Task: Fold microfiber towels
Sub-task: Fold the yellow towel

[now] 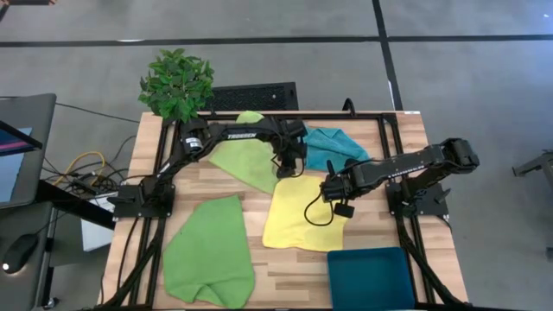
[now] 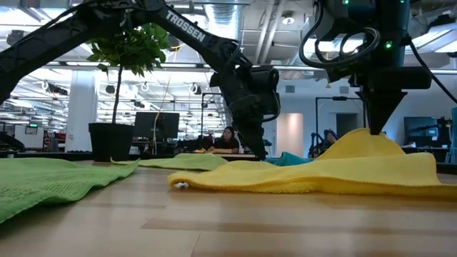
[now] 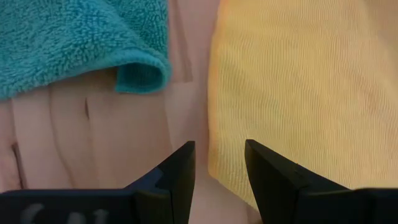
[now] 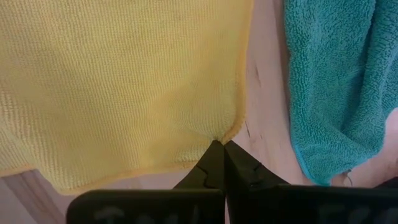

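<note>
The yellow towel (image 1: 298,216) lies spread on the table's middle. My right gripper (image 1: 332,188) is shut on its far right corner, which is raised into a peak in the low view (image 2: 368,139). My left gripper (image 1: 290,169) is open and low over the yellow towel's far left corner, one finger over the cloth (image 3: 273,174) and one over bare wood. The turquoise towel (image 1: 333,147) lies crumpled just beyond them. One lime green towel (image 1: 246,162) lies at the far middle, the other (image 1: 210,255) at the near left. My right gripper pinches the yellow towel's far right corner (image 4: 217,135) between its two shut fingers, coming from above and pointing down. The corner is lifted a little off the table; the rest of the towel slopes down from it and lies on the wood. Whether my left gripper touches the yellow towel, I cannot tell.
A dark teal bin (image 1: 371,278) stands at the near right edge. A potted plant (image 1: 177,84) stands at the far left corner. Bare wood shows between the near lime green towel and the yellow towel (image 1: 257,259).
</note>
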